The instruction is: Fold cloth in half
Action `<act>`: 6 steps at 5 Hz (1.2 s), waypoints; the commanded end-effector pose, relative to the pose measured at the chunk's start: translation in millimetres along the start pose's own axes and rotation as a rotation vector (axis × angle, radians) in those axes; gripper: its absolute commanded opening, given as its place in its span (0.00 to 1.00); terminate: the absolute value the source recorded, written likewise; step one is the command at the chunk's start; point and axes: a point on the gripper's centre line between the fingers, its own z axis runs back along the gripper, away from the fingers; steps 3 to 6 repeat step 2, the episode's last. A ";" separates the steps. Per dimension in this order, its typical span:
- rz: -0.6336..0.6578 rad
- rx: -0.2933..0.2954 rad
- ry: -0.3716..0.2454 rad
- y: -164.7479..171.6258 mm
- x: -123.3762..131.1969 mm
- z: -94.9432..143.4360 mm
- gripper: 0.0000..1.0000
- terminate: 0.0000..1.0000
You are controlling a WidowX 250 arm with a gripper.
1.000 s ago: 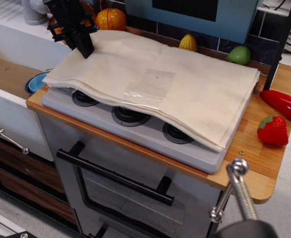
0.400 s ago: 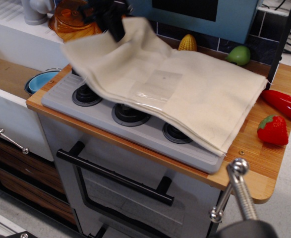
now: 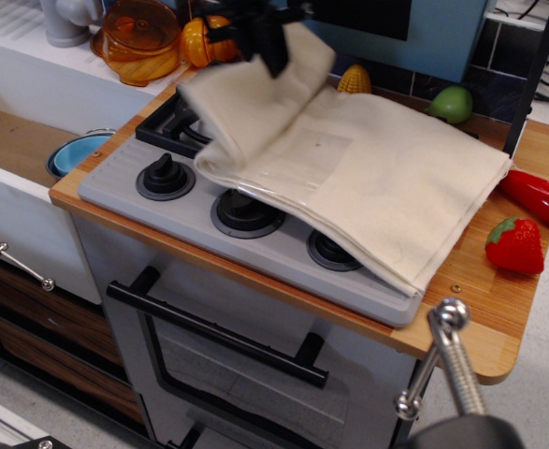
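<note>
Black against the blue panel at the top centre of the frame, the gripper (image 3: 272, 45) is pinched on a raised edge of the cloth (image 3: 377, 178), though its fingertips are blurred and partly hidden by the fabric. From that hold the cream sheet hangs in a loose flap toward the upper middle, curling over itself. The rest lies flat across the centre and right of the stove (image 3: 162, 201), its right edge reaching the wooden counter (image 3: 498, 309) beside the red pepper (image 3: 536, 195) and the strawberry (image 3: 515, 245). The shiny clear patch (image 3: 311, 164) sits just below the lifted fold. The left burners and a knob (image 3: 165, 174) are bare.

To fold well, I judge the held edge should travel level toward the right of the frame, high enough that the flap does not drag and bunch. It should be lowered only when it lines up with the far right edge, then released flat, so the halves meet squarely and no crease forms by the patch.
</note>
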 end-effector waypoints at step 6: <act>-0.095 -0.046 -0.099 -118.6 -28.4 35.7 0.00 1.00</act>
